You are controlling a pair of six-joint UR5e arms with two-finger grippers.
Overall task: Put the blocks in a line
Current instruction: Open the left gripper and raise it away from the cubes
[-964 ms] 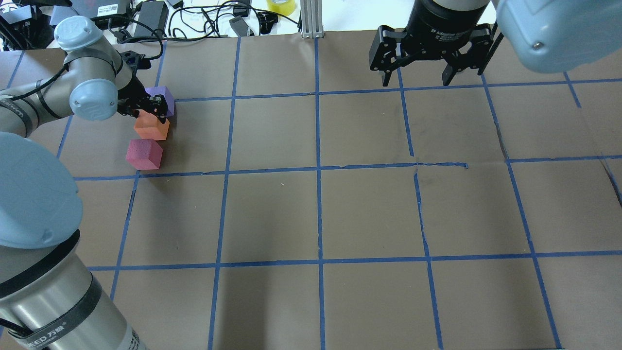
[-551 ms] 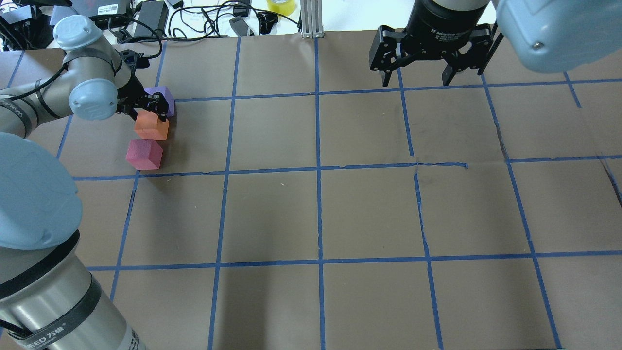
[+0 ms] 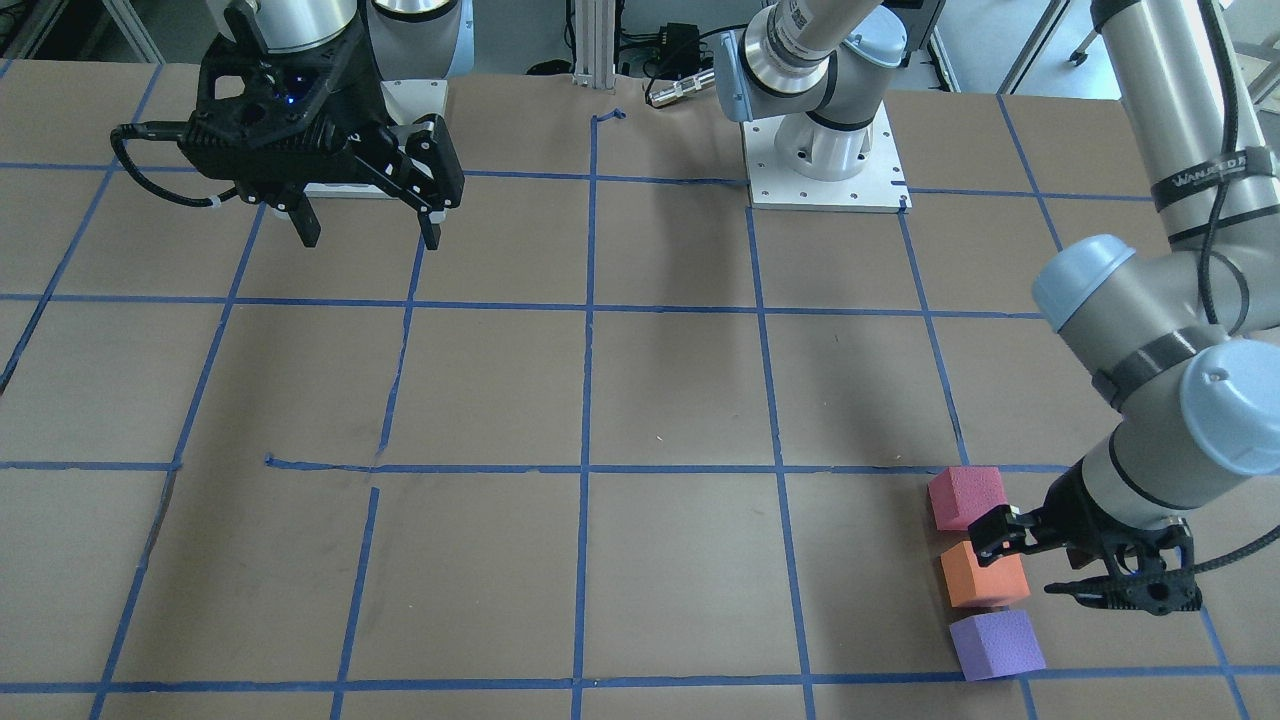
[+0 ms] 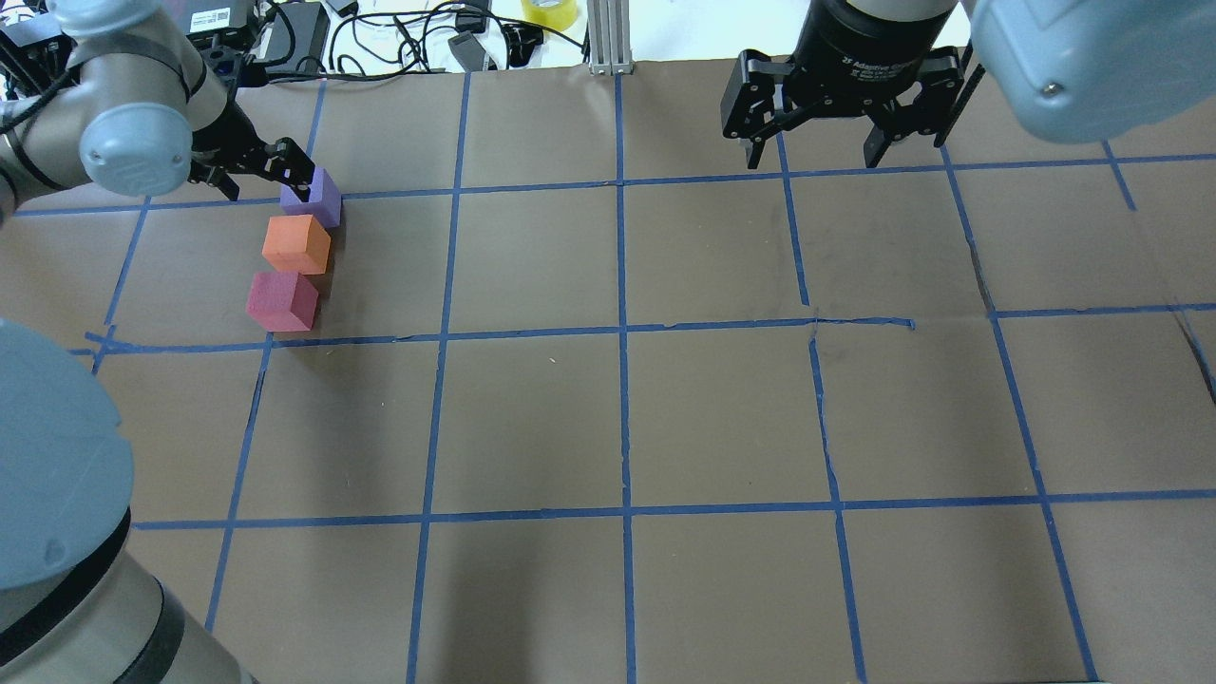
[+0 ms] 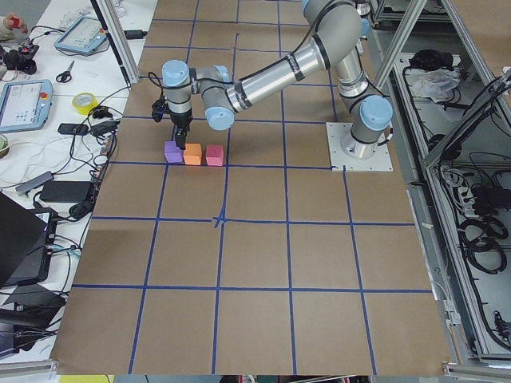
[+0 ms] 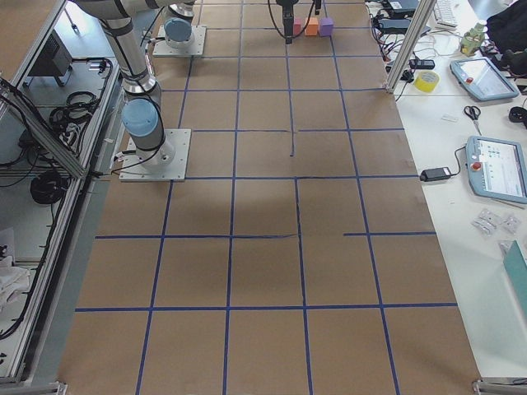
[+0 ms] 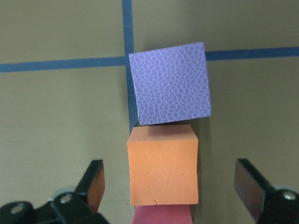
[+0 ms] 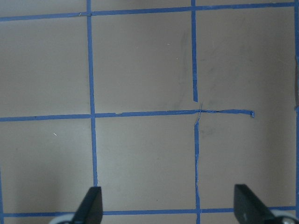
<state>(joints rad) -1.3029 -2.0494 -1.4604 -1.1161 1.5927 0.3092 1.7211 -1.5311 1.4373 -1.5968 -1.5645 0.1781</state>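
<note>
You are viewing three blocks lying in a short row near the far left corner of the surface [image 4: 703, 408]. The purple block [image 4: 320, 205] is sitting farthest out, the orange block [image 4: 296, 244] in the middle, and the pinkish-red block [image 4: 281, 301] nearest the robot. The purple block is sitting slightly twisted against the orange one, so the line is looking nearly complete, not clean.

The left end effector [image 4: 269, 187] is hovering over the row, released and carrying nothing. In the wrist view its fingers are straddling the orange block with clearance on both sides. The right end effector [image 4: 815, 157] is hanging released and empty near the far edge, well apart from the blocks.

Hazards you are facing:
- One left finger is overlapping the purple block in the overhead view. Sideways travel at low height is likely to clip it, and light foam is prone to sliding or spinning.
- Squaring the purple block is risking a push into the orange block, breaking the row.
</note>
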